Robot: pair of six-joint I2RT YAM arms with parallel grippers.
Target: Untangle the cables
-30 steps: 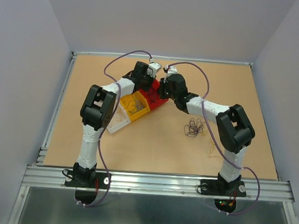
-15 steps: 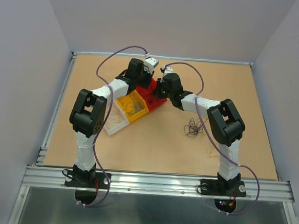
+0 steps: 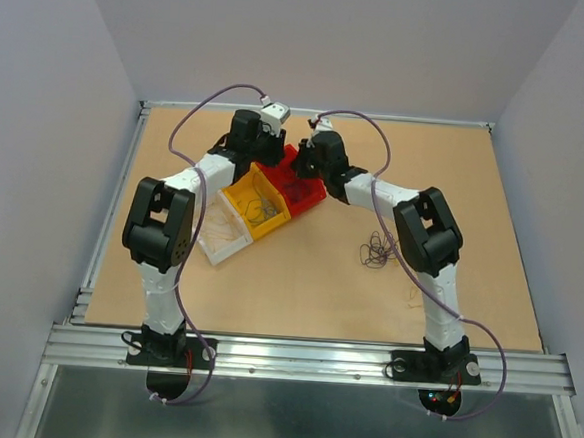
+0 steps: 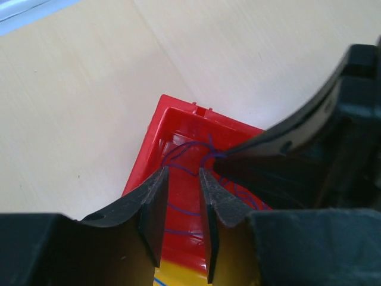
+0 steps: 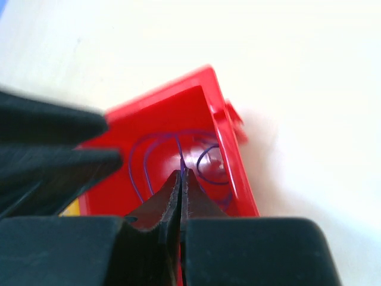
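Hovering over the red plastic bin (image 5: 229, 156), the right gripper (image 5: 180, 174) had its fingers pressed together on a strand of the thin purple wires (image 5: 180, 149) looped inside it. The left gripper (image 4: 181, 173) hung alongside, fingers slightly apart. A dark wire clump (image 3: 377, 250) lay on the tan tabletop (image 3: 298, 280), well apart.

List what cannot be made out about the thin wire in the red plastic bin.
Top view: the left gripper and right gripper overhang the red plastic bin; contents too small to trace.
Left wrist view: both grippers cover parts of the thin purple wire.
Right wrist view: blurred, shut tips hide whether they pinch it.
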